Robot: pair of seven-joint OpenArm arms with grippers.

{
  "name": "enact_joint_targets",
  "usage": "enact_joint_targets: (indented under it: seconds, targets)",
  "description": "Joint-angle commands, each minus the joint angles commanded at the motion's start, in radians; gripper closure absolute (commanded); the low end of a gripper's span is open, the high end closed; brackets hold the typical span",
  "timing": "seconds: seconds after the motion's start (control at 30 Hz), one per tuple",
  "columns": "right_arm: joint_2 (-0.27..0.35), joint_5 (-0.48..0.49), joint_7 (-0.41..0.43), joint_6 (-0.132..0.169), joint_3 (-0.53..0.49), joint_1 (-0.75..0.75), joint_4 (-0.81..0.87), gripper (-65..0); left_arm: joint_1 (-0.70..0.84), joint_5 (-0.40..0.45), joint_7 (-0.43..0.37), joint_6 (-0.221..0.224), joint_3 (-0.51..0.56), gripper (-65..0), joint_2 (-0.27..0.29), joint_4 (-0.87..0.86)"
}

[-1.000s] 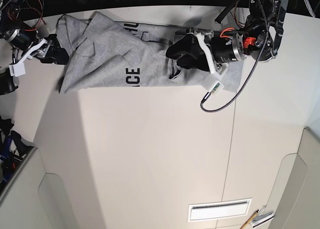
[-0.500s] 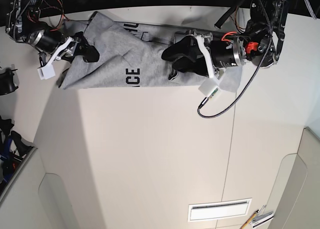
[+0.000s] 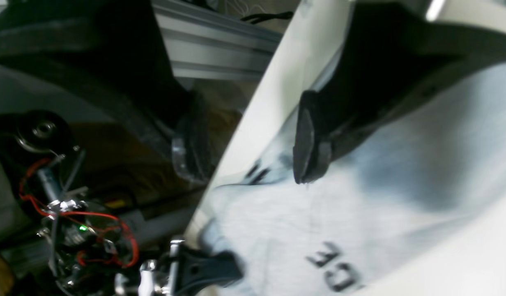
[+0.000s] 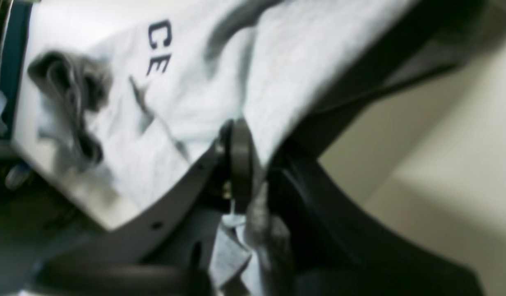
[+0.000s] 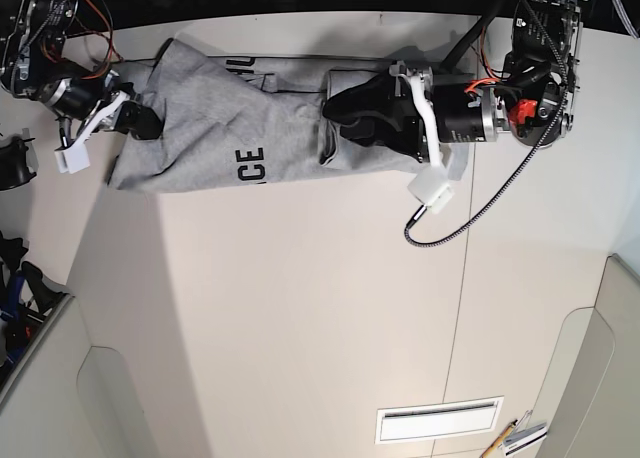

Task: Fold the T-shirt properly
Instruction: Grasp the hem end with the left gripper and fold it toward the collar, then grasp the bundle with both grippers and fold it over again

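Note:
The heather-grey T-shirt [image 5: 225, 103] lies bunched along the table's far edge, with black lettering showing near its front hem. It also shows in the left wrist view [image 3: 401, 185] and in the right wrist view [image 4: 277, 53]. My left gripper [image 5: 335, 113] is over the shirt's right part. In its wrist view the gripper [image 3: 249, 144] stands open with the jaws wide apart, one fingertip [image 3: 308, 139] over the cloth. My right gripper [image 5: 145, 123] is at the shirt's left end. In its wrist view the gripper [image 4: 257, 172] is shut on a fold of the cloth.
The white table [image 5: 300, 308] stretches toward the front below the shirt. A braided cable [image 5: 470, 213] hangs from the left arm onto the table. A vent slot [image 5: 438, 420] is at the front right. The right arm's wiring [image 3: 72, 230] shows beyond the table edge.
The right gripper has moved in onto the shirt's left end, then drawn left with cloth. The shirt has slid left and flattened. The left gripper has stayed over the right part.

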Motion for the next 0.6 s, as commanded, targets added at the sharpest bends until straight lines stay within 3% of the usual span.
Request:
enact_joint_targets:
  seconds: [0.23,0.4,0.53,0.6]
  targets:
    - [0.154,0.079,-0.024,0.0,0.158,0.005,0.0,0.0,0.013,0.013,0.014,0.0,-0.166,-35.9,0.0,-0.001]
    - [0.244,0.121,-0.047,0.001,0.21,0.007,0.023,0.0,0.061,0.076,-0.011,0.0,-0.14,-35.9,0.0,-0.069]
    - [0.247,0.154,-0.088,0.001,0.209,0.007,0.142,0.0,0.066,0.163,-0.124,0.0,-0.068,-35.9,0.006,-0.184]
    - [0.243,0.157,-0.097,0.001,0.209,0.007,0.213,0.0,0.058,0.213,-0.144,0.0,-0.02,-35.9,0.029,-0.222]
